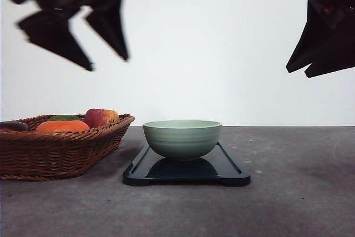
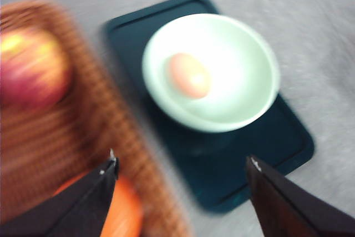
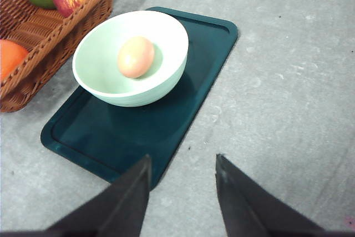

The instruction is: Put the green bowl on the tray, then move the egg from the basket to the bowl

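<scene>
A plain white wall [image 1: 233, 54] stands behind the tabletop [image 1: 299, 192], meeting its far edge in a straight line. The tabletop is mottled grey, matt, faintly speckled and scuffed. Light is soft and even, with dim shadows.

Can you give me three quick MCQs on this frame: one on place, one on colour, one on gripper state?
1. Where is the egg?
A. in the basket
B. in the green bowl
C. on the bare table

2. What colour is the tray?
A. white
B. red
C. very dark, near black

3. What state is the left gripper in?
A. open and holding nothing
B. shut on the egg
C. shut on the bowl rim

Key:
1 B: the right wrist view shows the egg lying inside the green bowl, beside the basket.
2 C: it looks almost black against the grey table.
3 A: its fingers stand wide apart with nothing between them.
</scene>
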